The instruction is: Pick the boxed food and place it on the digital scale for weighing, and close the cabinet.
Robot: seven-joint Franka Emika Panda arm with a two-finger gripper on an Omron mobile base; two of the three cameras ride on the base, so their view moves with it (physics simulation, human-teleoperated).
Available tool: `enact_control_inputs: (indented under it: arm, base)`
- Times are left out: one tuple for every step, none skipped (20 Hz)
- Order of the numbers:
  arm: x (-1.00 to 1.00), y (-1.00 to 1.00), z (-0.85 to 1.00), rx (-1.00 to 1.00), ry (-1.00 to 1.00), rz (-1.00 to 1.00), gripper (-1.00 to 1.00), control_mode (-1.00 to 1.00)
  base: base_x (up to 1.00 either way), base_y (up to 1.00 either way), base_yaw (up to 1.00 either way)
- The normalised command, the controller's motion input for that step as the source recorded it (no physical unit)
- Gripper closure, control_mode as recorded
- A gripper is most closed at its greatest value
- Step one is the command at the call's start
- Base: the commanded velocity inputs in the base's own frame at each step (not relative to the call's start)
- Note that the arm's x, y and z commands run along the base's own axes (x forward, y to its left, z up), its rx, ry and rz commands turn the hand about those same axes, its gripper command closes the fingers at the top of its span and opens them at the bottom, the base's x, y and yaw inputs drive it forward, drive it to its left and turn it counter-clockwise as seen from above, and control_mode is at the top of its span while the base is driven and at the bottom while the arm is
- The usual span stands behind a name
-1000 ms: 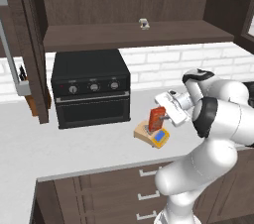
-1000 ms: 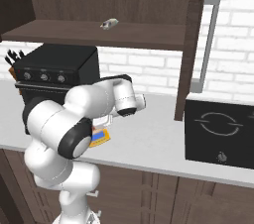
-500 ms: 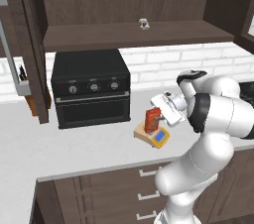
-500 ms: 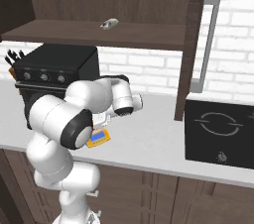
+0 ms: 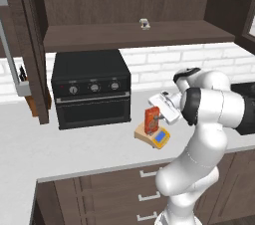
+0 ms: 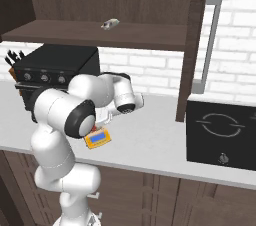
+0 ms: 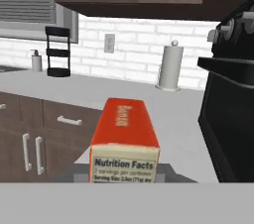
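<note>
Item: boxed food [image 5: 151, 120], orange-red carton, standing long axis upright on the digital scale [image 5: 154, 136] beside the toaster oven [image 5: 91, 88]. Gripper [image 5: 160, 116], reaching in from the carton's right, is clenching it at mid-height.

Hidden and cut off

Tall orange-red boxed food carton [image 7: 125, 141]: base cut off just ahead of the pincer; small shelf object [image 5: 144, 24] unidentifiable.
</note>
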Motion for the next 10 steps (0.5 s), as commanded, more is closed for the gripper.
enact_control_inputs:
  arm:
    - [0.11, 0.0, -0.14, 0.0, 0.0, 0.03, 1.0, -1.0]
    - [0.04, 0.0, -0.15, 0.0, 0.0, 0.03, 1.0, -1.0]
    - [0.0, 0.0, -0.16, 0.0, 0.0, 0.04, 1.0, -1.0]
    - [0.0, -0.01, -0.17, 0.0, 0.0, 0.03, 1.0, -1.0]
    - [0.0, 0.0, -0.14, 0.0, 0.0, 0.05, 1.0, -1.0]
    - [0.0, -0.02, -0.13, 0.01, 0.0, 0.05, 1.0, -1.0]
    - [0.0, -0.02, -0.13, 0.01, -0.02, 0.05, 1.0, -1.0]
    - [0.0, -0.02, -0.13, 0.01, -0.02, 0.05, 1.0, -1.0]
    - [0.0, -0.02, -0.12, 0.0, -0.01, 0.04, 1.0, -1.0]
    - [0.0, 0.0, -0.2, 0.0, 0.0, 0.03, -1.0, -1.0]
  base:
    - [0.0, 0.0, 0.0]
    - [0.0, 0.0, 0.0]
    - [0.0, 0.0, 0.0]
    - [0.0, 0.0, 0.0]
    - [0.0, 0.0, 0.0]
    - [0.0, 0.0, 0.0]
    - [0.0, 0.0, 0.0]
    - [0.0, 0.0, 0.0]
    - [0.0, 0.0, 0.0]
    - [0.0, 0.0, 0.0]
